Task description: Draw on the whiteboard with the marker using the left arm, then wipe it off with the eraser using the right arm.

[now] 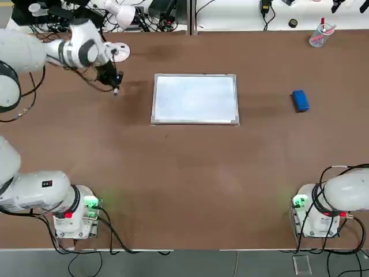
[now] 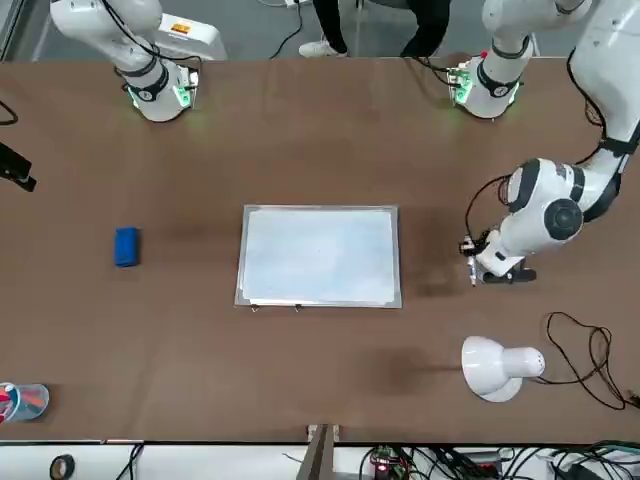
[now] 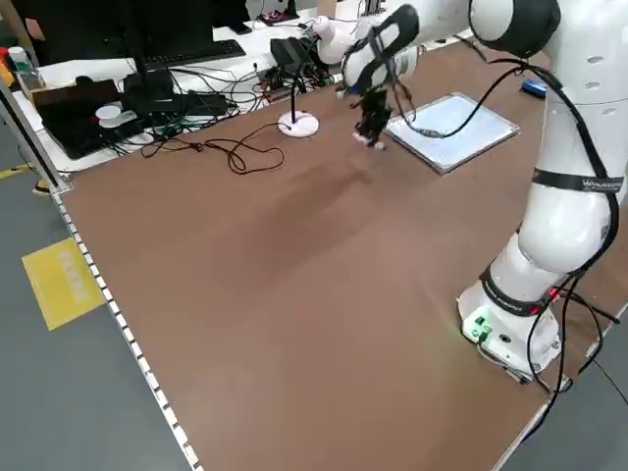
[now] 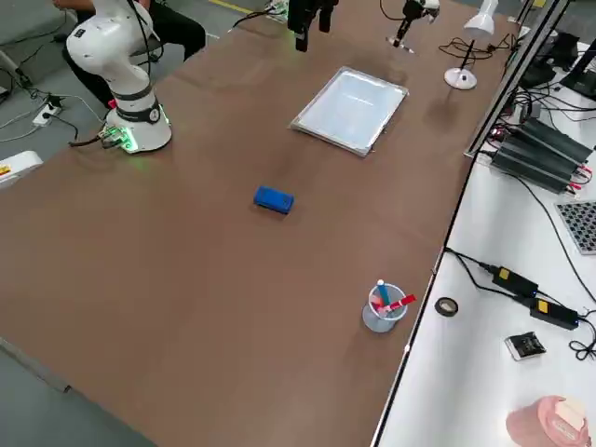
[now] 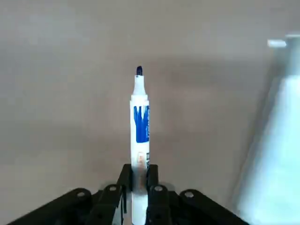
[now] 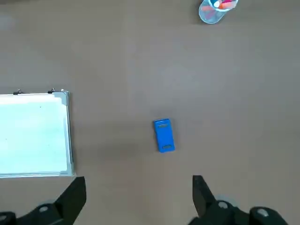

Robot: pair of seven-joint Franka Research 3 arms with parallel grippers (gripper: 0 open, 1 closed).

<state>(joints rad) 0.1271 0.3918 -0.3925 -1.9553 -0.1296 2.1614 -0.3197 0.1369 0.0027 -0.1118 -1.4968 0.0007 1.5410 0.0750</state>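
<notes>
Left of the whiteboard [image 1: 195,98], just off its short edge, the left claw [image 1: 115,85] hung over the bare desk [image 1: 184,173], clenched on the marker [image 1: 116,89], whose uncapped blue tip pointed sideways and looked to be clear of the surface. The board itself lay flat and unmarked at the middle of the desk. Right of the whiteboard, well apart from it, sat the eraser [image 1: 300,100], untouched, and farther right and back stood a clear cup [image 1: 318,36] of pens. The right claw [image 6: 136,197] hung high on the eraser's side of the board, its fingers spread wide and holding nothing. The step in hand seemed to be carrying the marker over the frame; doing it well would likely mean crossing the silver rim with the tip raised, then lowering straight and gently so the nib meets the white face without skidding or bending in the grip. The left wrist view alone showed the marker [image 5: 140,140] pinched low on its barrel between the fingers [image 5: 153,197], with the board's corner off to one side. The right wrist view alone showed the eraser [image 6: 163,135] lengthwise to the open fingers, beside the board's edge.
</notes>
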